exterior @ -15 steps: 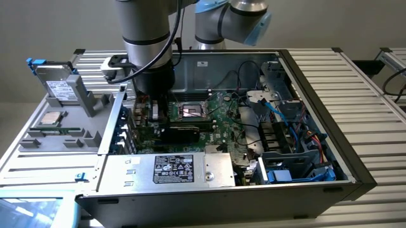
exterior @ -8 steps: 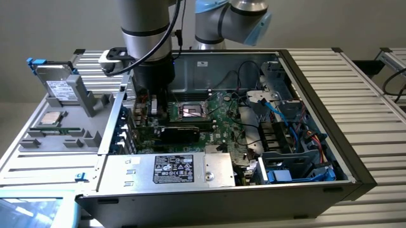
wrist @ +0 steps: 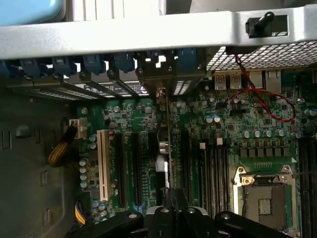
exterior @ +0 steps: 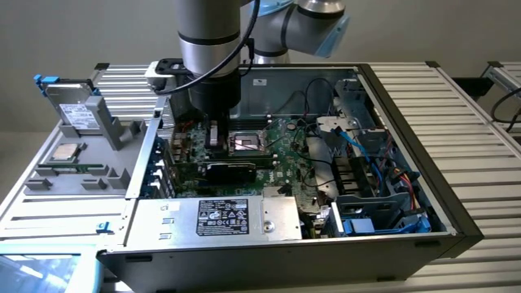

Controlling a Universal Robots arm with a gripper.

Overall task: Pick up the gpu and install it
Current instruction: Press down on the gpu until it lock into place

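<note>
The tool (wrist: 171, 210) is clenched on the top edge of the gpu (wrist: 167, 148), held edge-on over the motherboard (wrist: 237, 124)'s expansion slots, where any tilt or sideways offset could jam its connector beside the slot or bend the bracket.

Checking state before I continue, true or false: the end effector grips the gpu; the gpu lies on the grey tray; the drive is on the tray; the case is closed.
1. The end effector grips the gpu: true.
2. The gpu lies on the grey tray: false, it stands on edge among the motherboard slots.
3. The drive is on the tray: true.
4. The case is closed: false, it is open.
</note>
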